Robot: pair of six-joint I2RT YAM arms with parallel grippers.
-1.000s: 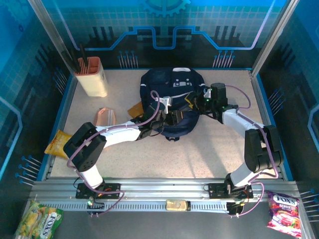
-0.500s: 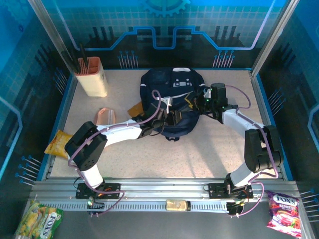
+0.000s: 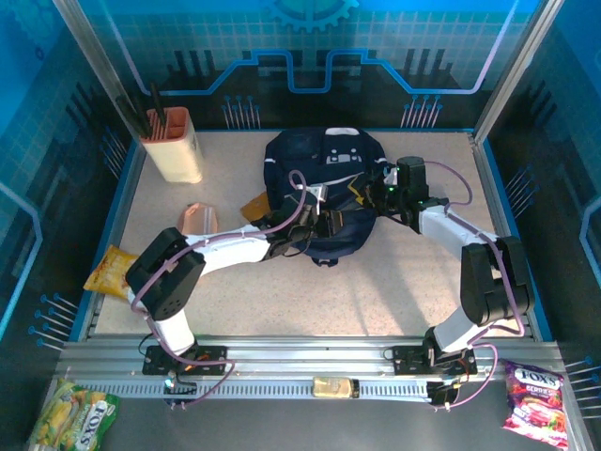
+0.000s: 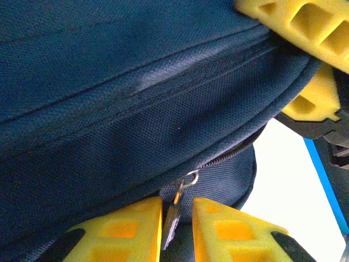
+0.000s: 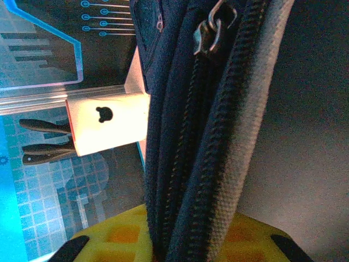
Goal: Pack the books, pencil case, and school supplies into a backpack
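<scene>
Backpack [image 3: 302,158] lengthwise, near to far

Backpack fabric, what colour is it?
The backpack is navy blue, best seen in the left wrist view.

Blue circuit-patterned walls [image 3: 394,38] (seemingly backlit) enclose a pale speckled tabletop [image 3: 376,282].

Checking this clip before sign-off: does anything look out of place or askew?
One candy bag near left and another near right lie off the table, in front of the rail. A yellow packet straddles the table's left border. Nothing looks spilled or damaged.
</scene>
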